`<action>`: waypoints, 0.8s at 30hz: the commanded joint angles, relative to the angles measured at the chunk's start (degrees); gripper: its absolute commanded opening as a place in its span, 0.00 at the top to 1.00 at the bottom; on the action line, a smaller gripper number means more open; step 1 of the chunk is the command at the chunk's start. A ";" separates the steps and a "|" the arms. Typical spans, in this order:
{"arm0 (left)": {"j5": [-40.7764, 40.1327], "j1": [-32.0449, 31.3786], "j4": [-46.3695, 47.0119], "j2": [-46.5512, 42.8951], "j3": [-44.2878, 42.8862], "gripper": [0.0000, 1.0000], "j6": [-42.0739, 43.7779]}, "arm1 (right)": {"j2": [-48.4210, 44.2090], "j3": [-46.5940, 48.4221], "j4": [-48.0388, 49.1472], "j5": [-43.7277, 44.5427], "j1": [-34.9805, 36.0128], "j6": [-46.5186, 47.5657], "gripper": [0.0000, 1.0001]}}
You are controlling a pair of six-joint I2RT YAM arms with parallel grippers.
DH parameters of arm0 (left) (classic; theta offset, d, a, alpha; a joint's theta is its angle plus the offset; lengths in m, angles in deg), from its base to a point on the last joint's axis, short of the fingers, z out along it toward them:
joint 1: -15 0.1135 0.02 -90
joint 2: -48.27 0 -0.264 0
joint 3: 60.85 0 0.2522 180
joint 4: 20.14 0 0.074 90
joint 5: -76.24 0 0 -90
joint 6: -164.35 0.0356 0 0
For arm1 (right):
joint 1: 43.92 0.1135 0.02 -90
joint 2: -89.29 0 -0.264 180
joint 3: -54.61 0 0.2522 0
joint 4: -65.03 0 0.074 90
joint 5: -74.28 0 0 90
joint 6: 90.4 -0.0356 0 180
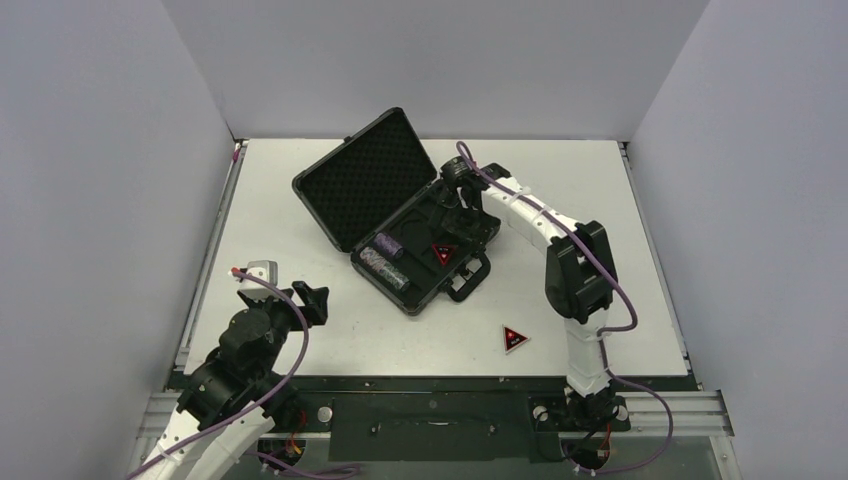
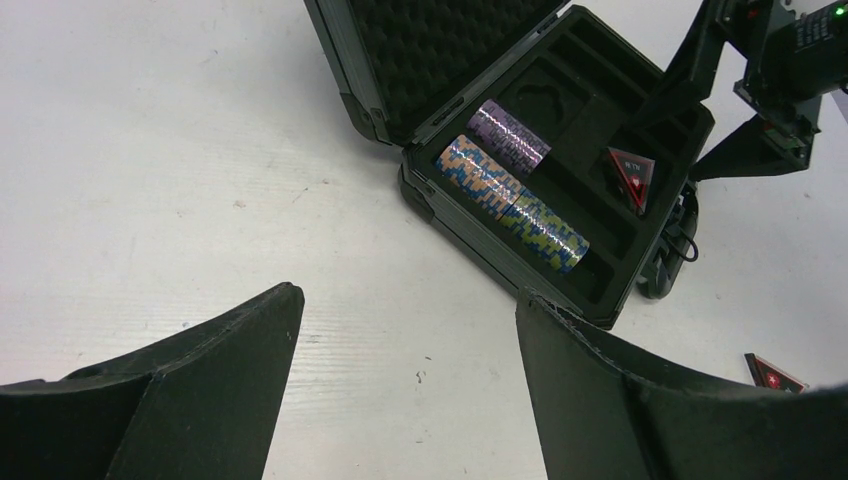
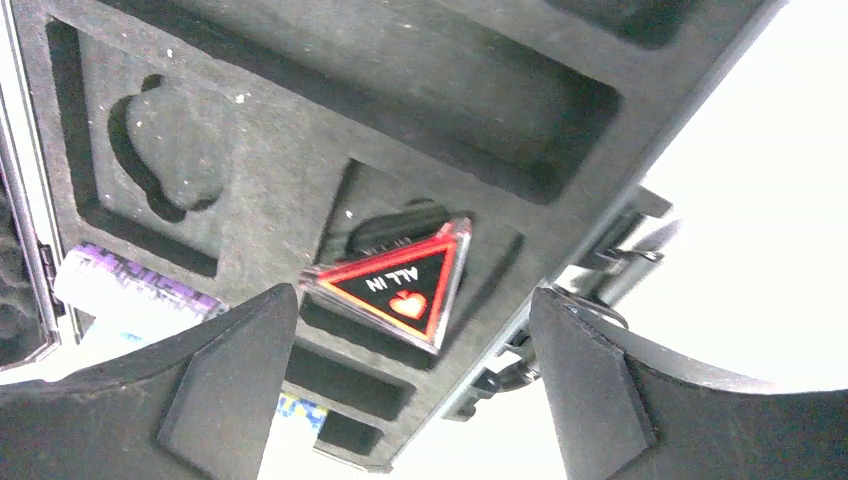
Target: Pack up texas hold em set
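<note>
Briefcase (image 1: 365,180): black, open on the table (image 1: 400,345); the lid with egg-crate foam leans back to the left.
Purple chip stack (image 2: 510,137): lies on its side in a foam slot of the base.
Orange-blue chip stack (image 2: 480,172): in the next slot, end to end with the yellow-blue chip stack (image 2: 548,232).
ALL IN token (image 3: 395,283): red-and-black triangle, tilted in a square recess of the foam.
Second token (image 1: 515,338): flat on the table, outside the briefcase, near the right arm.
Right gripper (image 1: 457,210): over the base, above the ALL IN token; jaws wide, holding nothing.
Left gripper (image 1: 315,300): above bare table, well apart from the briefcase; jaws wide, empty.
</note>
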State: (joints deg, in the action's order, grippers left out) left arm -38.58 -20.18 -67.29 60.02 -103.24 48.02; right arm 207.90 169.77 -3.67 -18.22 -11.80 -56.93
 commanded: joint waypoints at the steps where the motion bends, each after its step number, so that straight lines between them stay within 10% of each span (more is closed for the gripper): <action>1: 0.24 -0.15 2.93 0.39 -0.29 0.24 0.75 | -6.16 -0.03 -4.60 4.55 -0.75 3.94 0.18; 14: 0.37 -0.15 2.98 0.54 -0.29 0.25 0.92 | -19.28 -8.02 -3.94 11.04 -0.43 14.53 0.18; 21: 1.47 -0.15 2.97 1.69 -0.52 0.25 1.03 | -31.38 -24.48 2.12 11.06 -0.91 13.96 0.00; 24: 2.27 -0.15 3.69 0.93 -0.17 0.12 1.70 | -36.56 -28.92 3.50 12.17 -0.84 13.14 0.00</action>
State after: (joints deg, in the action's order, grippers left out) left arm -37.88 -20.18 -67.11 61.16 -103.24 48.24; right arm 177.36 145.14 -3.89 -8.86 -12.39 -43.75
